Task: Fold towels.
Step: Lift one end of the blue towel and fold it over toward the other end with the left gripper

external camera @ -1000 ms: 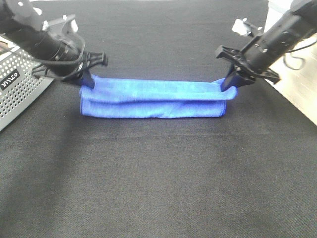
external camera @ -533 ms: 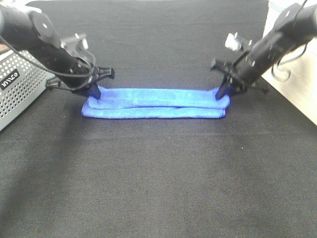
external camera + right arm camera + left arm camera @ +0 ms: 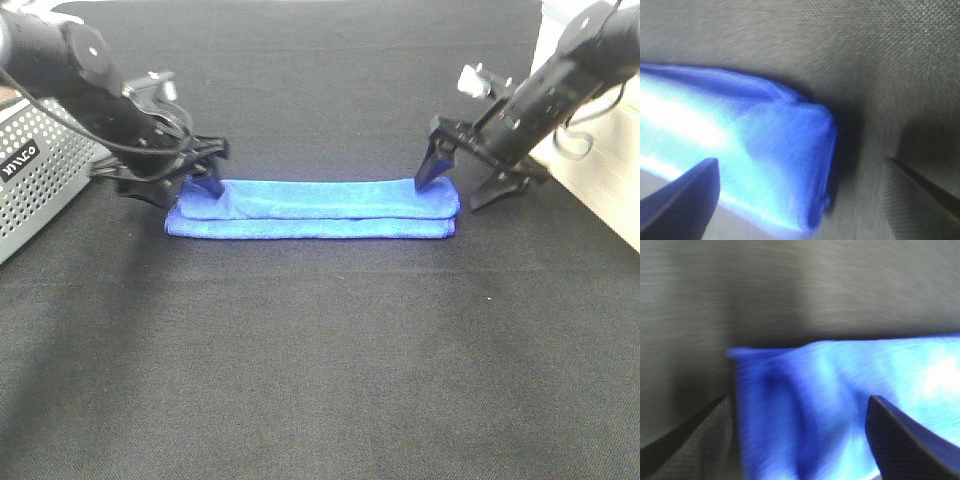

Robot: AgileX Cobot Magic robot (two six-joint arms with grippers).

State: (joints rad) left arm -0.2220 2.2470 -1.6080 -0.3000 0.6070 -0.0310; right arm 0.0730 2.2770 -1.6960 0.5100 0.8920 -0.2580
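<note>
The blue towel (image 3: 312,207) lies folded into a long narrow strip across the middle of the black surface (image 3: 320,360). The left gripper (image 3: 182,188) and right gripper (image 3: 452,190) sit low at its two ends — jaws spread wide, straddling the cloth, gripping nothing — probably so the fold settles flat and even.

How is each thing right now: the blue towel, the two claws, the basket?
Blue towel, folded into a long strip, lying flat on the black table.
Left gripper, open, at the towel's left end.
Right gripper, open, at the towel's right end.
Grey basket, partly in view, inside hidden.
</note>
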